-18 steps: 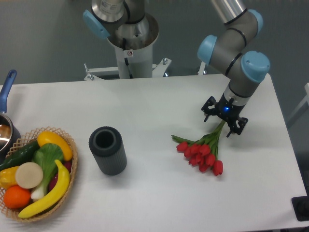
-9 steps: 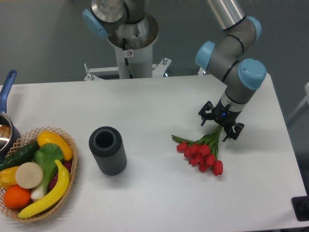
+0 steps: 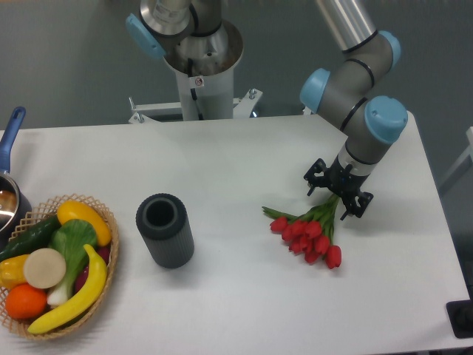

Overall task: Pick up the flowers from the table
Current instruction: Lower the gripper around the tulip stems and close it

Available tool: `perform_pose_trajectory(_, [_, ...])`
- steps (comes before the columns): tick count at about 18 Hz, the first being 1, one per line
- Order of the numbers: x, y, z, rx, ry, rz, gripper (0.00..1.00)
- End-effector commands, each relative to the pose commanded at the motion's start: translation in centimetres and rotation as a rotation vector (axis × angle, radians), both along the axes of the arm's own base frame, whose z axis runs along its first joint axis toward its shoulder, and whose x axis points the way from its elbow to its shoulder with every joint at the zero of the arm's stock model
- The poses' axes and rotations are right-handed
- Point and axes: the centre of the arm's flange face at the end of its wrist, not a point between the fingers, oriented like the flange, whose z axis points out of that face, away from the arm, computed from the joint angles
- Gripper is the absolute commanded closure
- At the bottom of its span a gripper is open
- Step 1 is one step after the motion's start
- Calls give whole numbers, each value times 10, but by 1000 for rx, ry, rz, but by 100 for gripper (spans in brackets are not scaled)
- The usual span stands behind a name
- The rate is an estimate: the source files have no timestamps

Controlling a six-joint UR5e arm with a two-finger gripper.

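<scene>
- Flowers [image 3: 309, 234] lie flat on desk [image 3: 222, 163], right of centre, buds toward camera.
- Hand [image 3: 338, 194] spread, straddling stem end, probably because stems are the slimmest grip.

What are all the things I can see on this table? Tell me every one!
flowers: one bunch, red buds with green stems, lying right of the middle
cylinder: one, dark grey, ribbed and hollow, left of the middle
basket: one, woven tan, front left corner, filled with colourful fruit and vegetables
pot: one, blue handle, at the left edge, only partly in view
table: one, white, under everything
stand: one, white, behind the table
arm: one, silver and grey with light blue caps, reaching in from the top right
gripper: one, black, fingers spread over the stem end of the flowers
</scene>
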Motion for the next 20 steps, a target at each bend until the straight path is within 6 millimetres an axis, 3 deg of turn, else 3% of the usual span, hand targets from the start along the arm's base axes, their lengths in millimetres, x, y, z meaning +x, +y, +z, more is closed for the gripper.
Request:
perform_pose_trajectory(4, [0, 0, 2, 1, 3, -1, 27])
perform_pose_trajectory(9, [-1, 0, 3, 2, 6, 2, 37])
perform_pose_trajectory(15, [-2, -1, 8, 4, 8, 11, 58])
perform_pose_trajectory(20, [-3, -2, 9, 4, 9, 14, 64])
